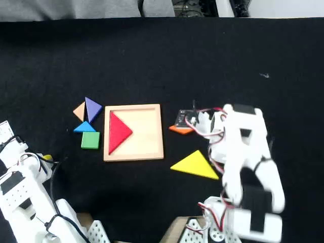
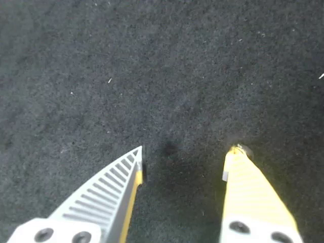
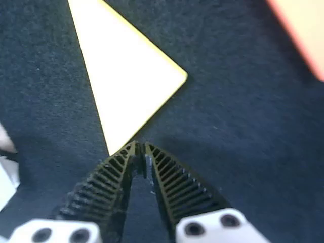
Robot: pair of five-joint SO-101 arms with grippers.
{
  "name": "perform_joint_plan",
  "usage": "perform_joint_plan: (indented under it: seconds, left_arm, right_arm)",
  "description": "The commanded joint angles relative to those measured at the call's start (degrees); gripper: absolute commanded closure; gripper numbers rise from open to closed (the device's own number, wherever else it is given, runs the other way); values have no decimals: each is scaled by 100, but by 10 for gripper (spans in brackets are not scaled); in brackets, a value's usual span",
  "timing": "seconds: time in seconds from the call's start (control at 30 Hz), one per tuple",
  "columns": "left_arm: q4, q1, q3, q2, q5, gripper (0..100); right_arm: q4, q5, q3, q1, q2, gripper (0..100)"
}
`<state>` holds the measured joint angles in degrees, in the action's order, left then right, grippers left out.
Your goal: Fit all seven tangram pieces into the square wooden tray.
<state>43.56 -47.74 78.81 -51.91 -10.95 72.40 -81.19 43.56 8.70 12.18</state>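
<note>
Tray (image 1: 133, 158) sits mid-table on the black cloth (image 1: 167, 61), one piece in it: red triangle (image 1: 118, 131) lying flat against the tray's left wall, rest of the tray floor bare wood. Four pieces clustered just left of the tray: tan triangle (image 1: 79, 111) and purple triangle (image 1: 93, 108) side by side and touching, blue triangle (image 1: 84, 127) right below them, green square (image 1: 90, 140) under that, close to the tray's left edge but apart from it. Right of the tray: orange piece (image 1: 180, 130), partly covered by the right arm (image 1: 245, 152) head, shape not readable; yellow triangle (image 1: 195, 164) lies flat nearer the arm bases, apart from both tray and orange piece. Right gripper (image 3: 140, 148): black ribbed fingers (image 3: 172, 182) pressed together, nothing seen between them, tips right at one sharp corner of the yellow triangle (image 3: 126, 76); contact with it can't be told. Orange piece (image 3: 304, 30) shows at the edge of that wrist view. Left gripper (image 2: 188, 149): claw apart, one grey finger and one yellow finger (image 2: 248, 182) with bare cloth between them, holding nothing. Left arm (image 1: 20, 190) sits at the table's near-left corner, well away from all pieces and the tray
</note>
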Motion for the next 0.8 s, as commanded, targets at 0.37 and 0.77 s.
perform_joint_plan:
  seconds: [0.37,0.77]
  left_arm:
    - [-35,66,-22,-44,9,741]
    - [-35,66,-22,-44,9,741]
  right_arm:
    - [-387,1266,1604,-1846,1622,747]
    - [-1055,1864,1481,-1873,822,679]
